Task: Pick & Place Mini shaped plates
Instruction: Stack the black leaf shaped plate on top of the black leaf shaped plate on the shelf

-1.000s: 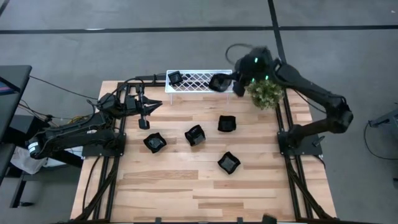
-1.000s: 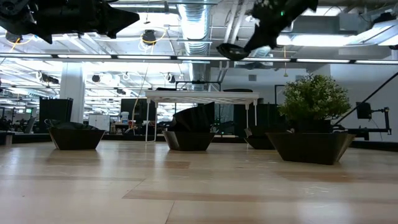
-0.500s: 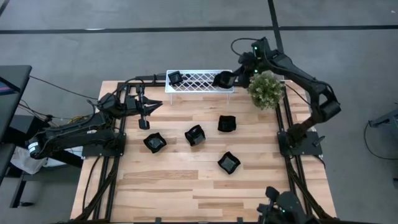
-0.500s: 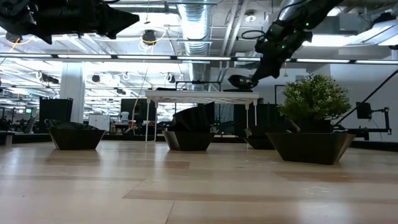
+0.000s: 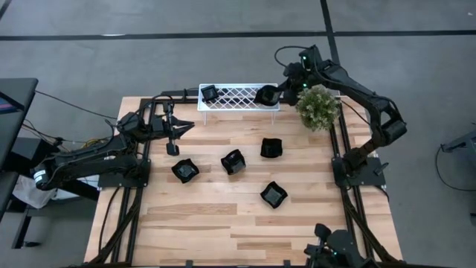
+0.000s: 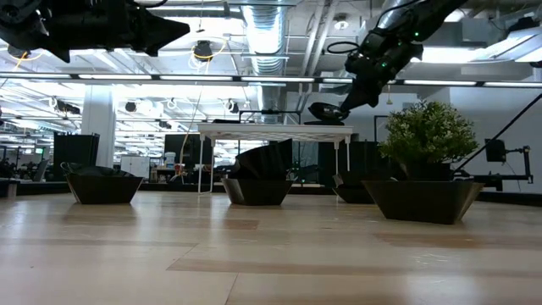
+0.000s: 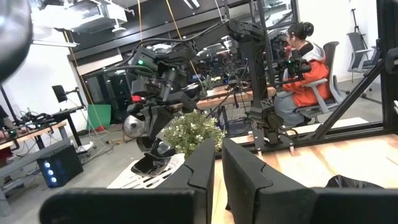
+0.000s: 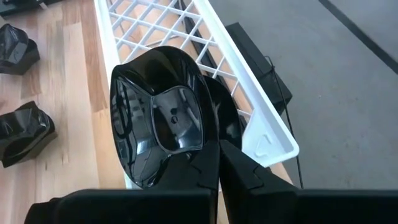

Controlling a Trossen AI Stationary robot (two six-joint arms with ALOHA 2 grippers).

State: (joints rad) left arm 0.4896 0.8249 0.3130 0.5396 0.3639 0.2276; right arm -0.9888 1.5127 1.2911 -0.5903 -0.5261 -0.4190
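Left gripper (image 5: 178,128) is hovering at the table's left, fingers nearly together, holding nothing. Four plates (image 5: 233,161) are waiting on the wood. Right gripper (image 5: 277,94) is pinching a rounded black plate (image 8: 163,124) at the white rack's (image 5: 238,97) right end, placement underway; next, likely release. Plate is tilting, hollow facing the wrist camera, no clear long axis.

The bench (image 5: 223,216) is made of pale wood planks with visible grain and a smooth, faintly sheened surface. The held plate (image 8: 163,121) is of glossy black plastic in which reflections are seen. The rack (image 8: 249,118) is of smooth white lattice, apparently coated wire or plastic. The pincer (image 8: 217,169) is finished in matt black.
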